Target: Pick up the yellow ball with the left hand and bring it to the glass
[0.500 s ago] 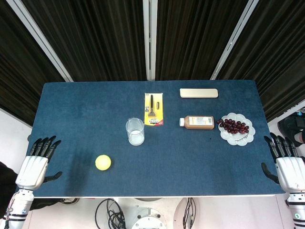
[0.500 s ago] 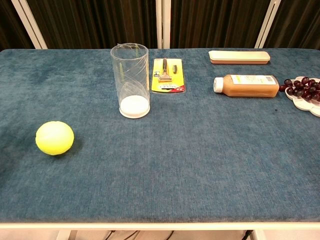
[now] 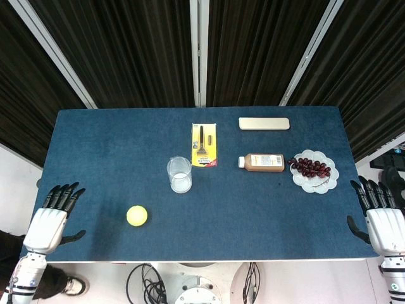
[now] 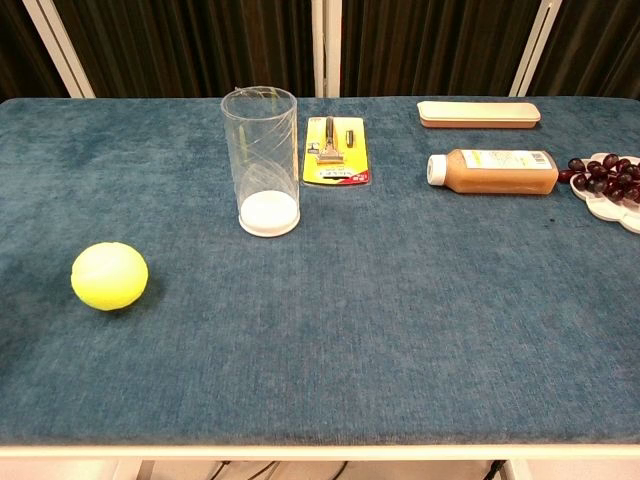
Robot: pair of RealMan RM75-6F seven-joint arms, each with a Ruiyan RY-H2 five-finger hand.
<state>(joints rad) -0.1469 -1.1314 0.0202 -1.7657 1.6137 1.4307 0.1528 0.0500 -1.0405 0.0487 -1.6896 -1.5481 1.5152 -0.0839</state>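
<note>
Left hand (image 3: 49, 218) at the table's (image 3: 114, 145) near-left corner: fingers spread, nothing held, well apart from the yellow ball (image 3: 137, 216). Ball resting on the blue cloth, nearer the front edge, left of and in front of the upright glass (image 3: 179, 175). Beyond the glass, flat yellow razor pack (image 3: 204, 145); further right, brown bottle (image 3: 264, 163) on its side, then plate of grapes (image 3: 314, 170). Right hand (image 3: 381, 218) at the far right edge, likewise spread and empty.

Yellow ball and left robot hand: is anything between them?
No. Head view shows only bare blue cloth between the left robot hand and the yellow ball.
</note>
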